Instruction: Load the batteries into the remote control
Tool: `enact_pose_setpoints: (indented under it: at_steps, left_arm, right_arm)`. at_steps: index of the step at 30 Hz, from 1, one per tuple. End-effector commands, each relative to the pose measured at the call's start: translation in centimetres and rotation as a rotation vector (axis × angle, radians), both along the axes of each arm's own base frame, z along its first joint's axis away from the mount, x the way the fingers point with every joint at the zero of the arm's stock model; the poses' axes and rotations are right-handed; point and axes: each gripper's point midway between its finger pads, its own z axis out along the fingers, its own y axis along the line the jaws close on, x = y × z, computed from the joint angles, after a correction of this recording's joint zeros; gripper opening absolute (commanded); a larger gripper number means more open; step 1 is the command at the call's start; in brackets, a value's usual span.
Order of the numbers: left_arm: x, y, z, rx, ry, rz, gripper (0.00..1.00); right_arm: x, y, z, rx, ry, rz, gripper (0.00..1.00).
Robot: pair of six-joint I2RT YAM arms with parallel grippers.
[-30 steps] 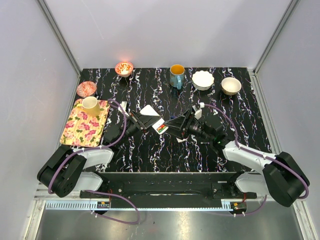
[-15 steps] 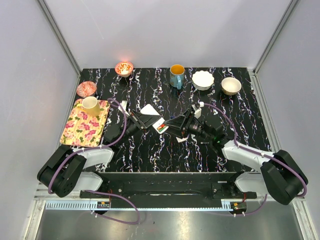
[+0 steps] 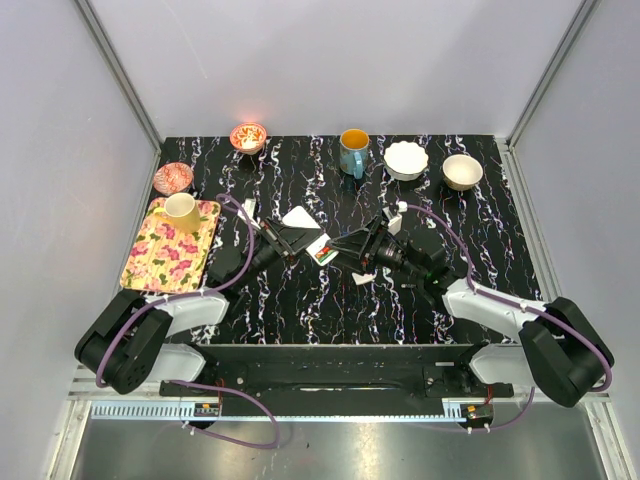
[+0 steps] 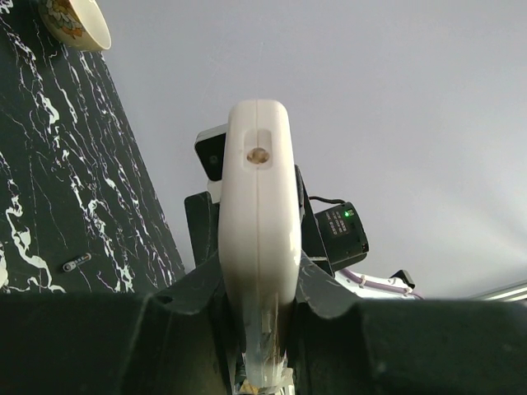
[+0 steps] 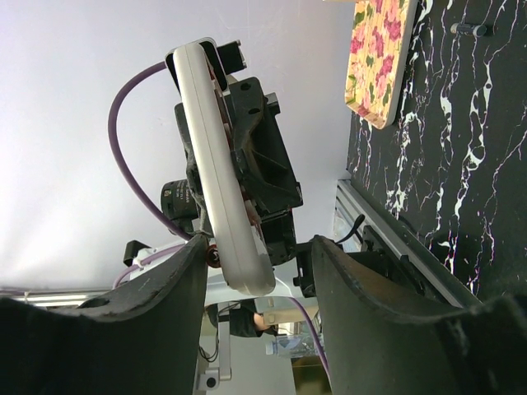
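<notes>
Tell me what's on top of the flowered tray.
A yellow mug stands near the far edge of the tray; the rest shows only its flower pattern. The patch under the mug is covered.

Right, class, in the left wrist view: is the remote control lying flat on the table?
No, the remote control is clamped edge-on in the left end effector, raised above the table.

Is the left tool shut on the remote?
Shut: the left tool clamps both sides of the white remote control in the left wrist view.
</notes>
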Motion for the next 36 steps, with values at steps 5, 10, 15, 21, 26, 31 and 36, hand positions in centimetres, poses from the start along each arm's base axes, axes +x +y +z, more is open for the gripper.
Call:
enact_pose_setpoints:
  at_steps: [5,10,15,21,26,31,36]
  left_arm:
    - [-3.7,2.4,13.3,-0.33,-0.448,0.007,0.0]
    - [-3.6,2.4,13.7,-0.338,-0.454,0.01,0.0]
    - [-3.4,2.3,13.9,-0.34,-0.456,0.014,0.0]
    - [-3.2,2.3,13.8,-0.341,-0.452,0.02,0.0]
    - [-3.1,2.2,13.1,-0.333,-0.433,0.029,0.0]
    - [-2.7,2.3,12.0,-0.318,-0.404,0.041,0.0]
    - [-2.7,2.2,11.0,-0.301,-0.385,0.038,0.0]
  right_arm:
    - [-1.0,0.7,-1.9,-0.054,0.033,0.064,0.57]
    - [-1.0,0.7,-2.1,-0.056,0.038,0.063,0.52]
    - [-0.9,0.7,-2.5,-0.062,0.046,0.064,0.46]
    - [-0.9,0.8,-2.7,-0.071,0.053,0.063,0.38]
    - [-0.7,0.7,-2.5,-0.098,0.029,0.051,0.24]
    - [-0.4,0.2,-2.8,-0.194,0.0,0.033,0.0]
    - [0.1,-0.5,-3.0,-0.339,-0.058,0.02,0.0]
